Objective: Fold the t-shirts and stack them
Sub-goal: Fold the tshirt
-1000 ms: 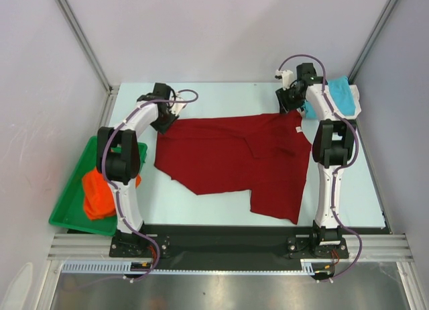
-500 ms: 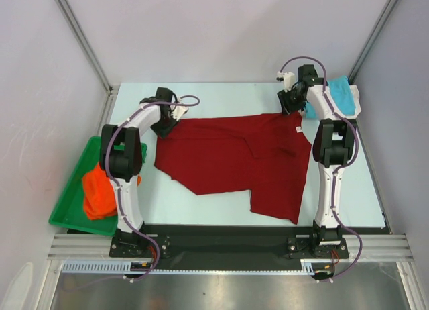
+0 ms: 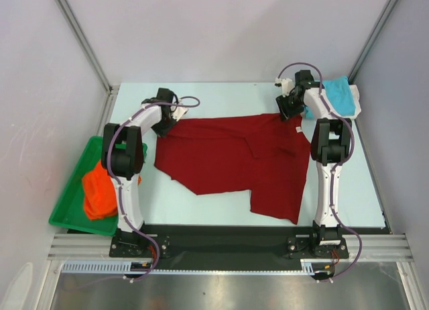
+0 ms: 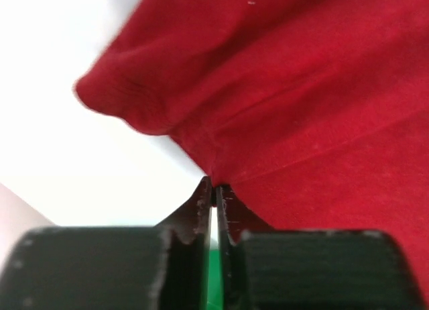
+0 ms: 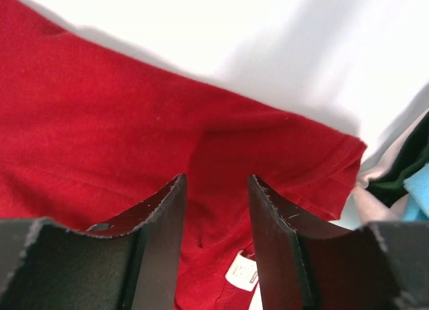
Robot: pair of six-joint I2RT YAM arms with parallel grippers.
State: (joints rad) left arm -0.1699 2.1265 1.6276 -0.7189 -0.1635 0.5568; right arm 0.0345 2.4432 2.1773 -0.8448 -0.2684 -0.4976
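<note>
The large dark red t-shirt [image 3: 231, 156] lies spread on the table. My left gripper [image 3: 163, 126] is at its far left corner and is shut on the cloth's edge, as the left wrist view [image 4: 213, 189] shows, with the red t-shirt [image 4: 315, 102] bunched just beyond the tips. My right gripper [image 3: 287, 113] is at the shirt's far right corner, open [image 5: 216, 182] and low over the red cloth [image 5: 100, 135], with a white label [image 5: 241, 270] between its fingers. The turquoise t-shirt [image 3: 338, 95] lies at the back right. The bright orange t-shirt [image 3: 97, 192] lies in the tray.
A green plastic tray [image 3: 67, 216] stands over the table's left edge. Pale walls and metal frame posts close in the back and sides. The turquoise cloth's edge [image 5: 419, 189] shows just right of my right gripper. Bare table lies in front of the red shirt's left half.
My right gripper has shifted slightly at the shirt's far right corner. My left gripper stays at the far left corner. The red shirt lies much as before.
</note>
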